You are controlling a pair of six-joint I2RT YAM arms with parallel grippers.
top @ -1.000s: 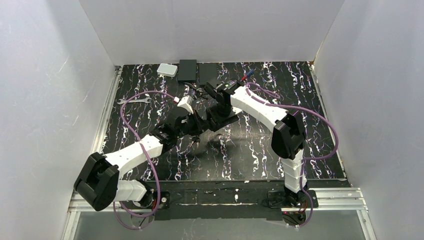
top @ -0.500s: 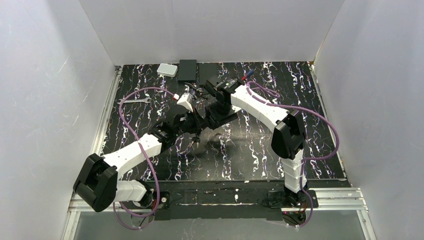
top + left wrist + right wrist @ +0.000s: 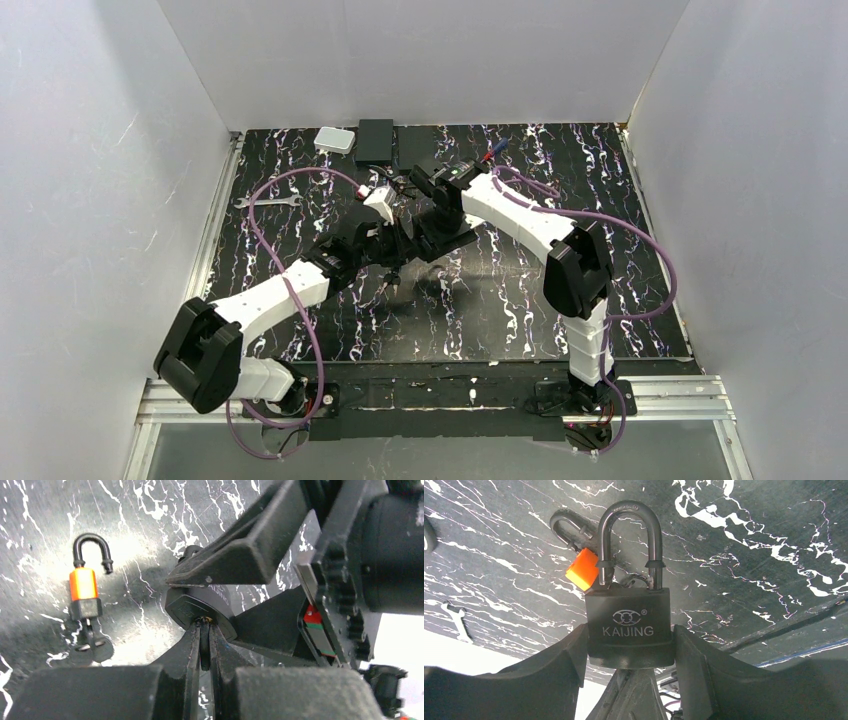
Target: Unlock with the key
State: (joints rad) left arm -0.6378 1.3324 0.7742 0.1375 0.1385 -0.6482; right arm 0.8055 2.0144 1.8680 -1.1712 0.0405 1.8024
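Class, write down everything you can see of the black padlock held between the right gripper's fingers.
The black padlock has a matt, dark, metal-looking body stamped with a logo and KAIJING. Its thick arched shackle is raised, with one leg out of the body, so it looks unlocked. The right gripper clamps its two sides, with the shackle pointing away from the fingers. At its underside the left gripper holds the key to the keyhole; how deep the blade sits is hidden.
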